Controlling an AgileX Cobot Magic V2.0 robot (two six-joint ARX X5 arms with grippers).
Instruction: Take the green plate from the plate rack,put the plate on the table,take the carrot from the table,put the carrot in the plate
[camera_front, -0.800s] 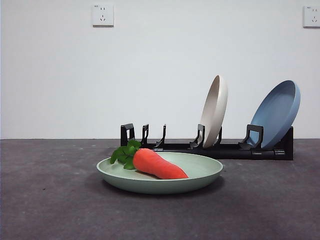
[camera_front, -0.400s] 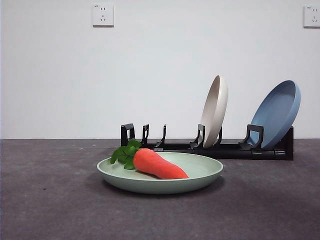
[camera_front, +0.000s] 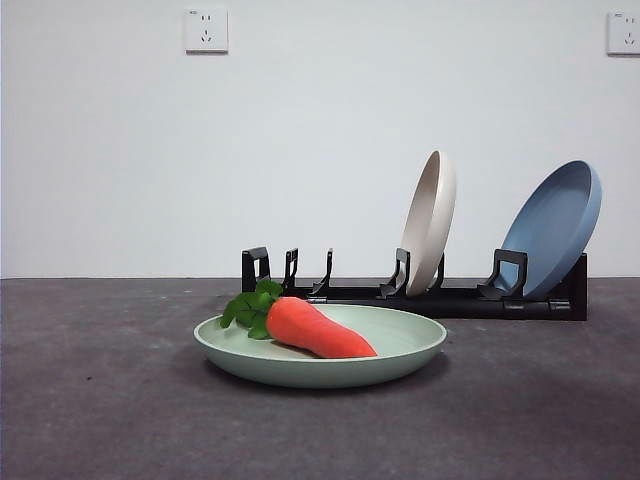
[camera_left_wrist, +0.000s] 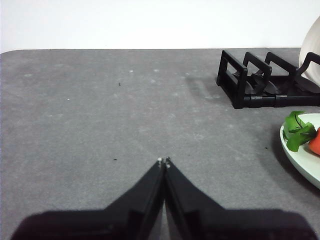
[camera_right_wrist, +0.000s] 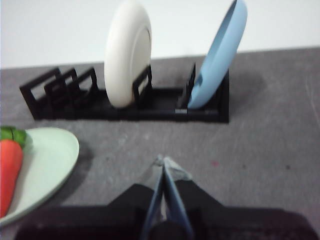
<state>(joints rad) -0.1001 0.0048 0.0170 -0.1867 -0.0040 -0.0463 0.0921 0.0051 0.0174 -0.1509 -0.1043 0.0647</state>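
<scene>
Carrot (camera_front: 318, 329) lies in green plate (camera_front: 400, 352)

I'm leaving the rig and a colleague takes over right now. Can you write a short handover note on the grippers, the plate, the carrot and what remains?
Left gripper: shut, empty, above bare table, clear of the plate.
Right gripper: shut, empty, pulled back in front of the plate rack.
Green plate: flat on the table in front of the rack.
Carrot: lying in the green plate.
Cream plate and blue plate: in the rack.
Done: every step. Left: nothing visible.
</scene>
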